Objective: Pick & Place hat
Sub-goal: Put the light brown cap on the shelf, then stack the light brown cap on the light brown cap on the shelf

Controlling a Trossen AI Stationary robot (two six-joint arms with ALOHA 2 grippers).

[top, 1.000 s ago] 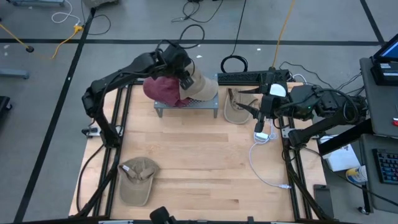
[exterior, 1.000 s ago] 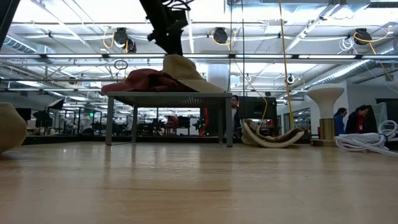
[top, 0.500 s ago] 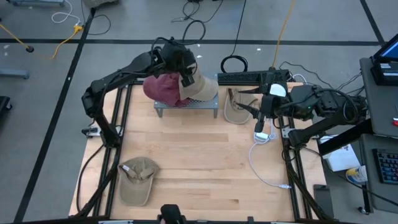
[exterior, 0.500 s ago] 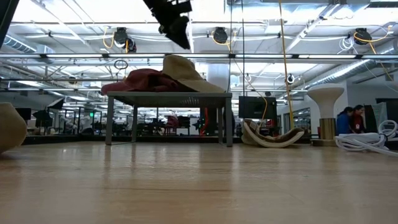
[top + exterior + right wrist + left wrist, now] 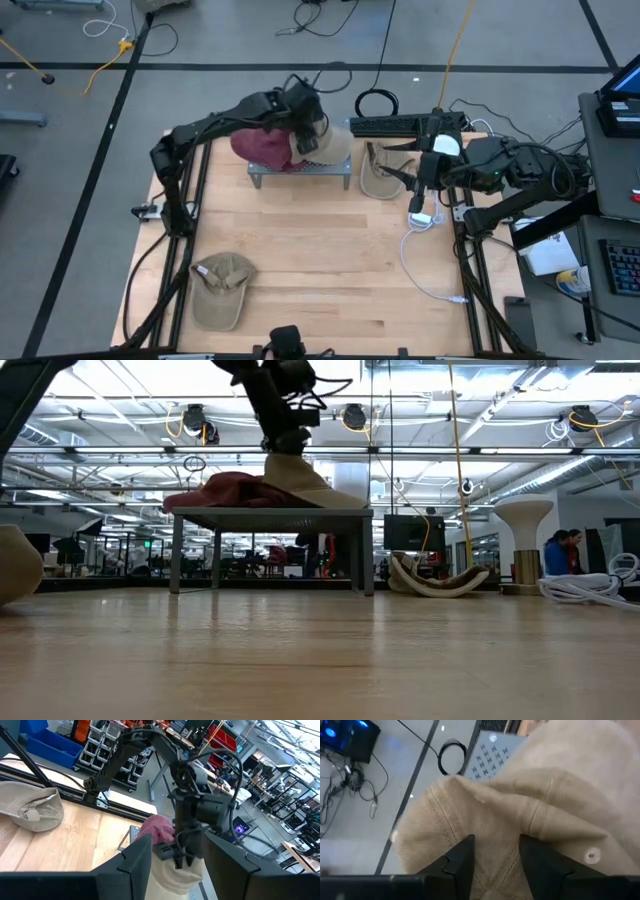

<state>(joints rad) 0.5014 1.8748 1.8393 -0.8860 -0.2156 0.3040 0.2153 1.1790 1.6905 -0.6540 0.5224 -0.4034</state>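
Left gripper (image 5: 492,862): lowered since a moment ago onto tan hat (image 5: 330,143), jaws spread, regrasp likely; right gripper (image 5: 172,865) idle, spread.

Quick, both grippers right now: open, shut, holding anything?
Left gripper: open, fingers pressed down on the tan hat on the small rack, not yet closed on it.
Right gripper: open, empty, waiting at the table's right edge.
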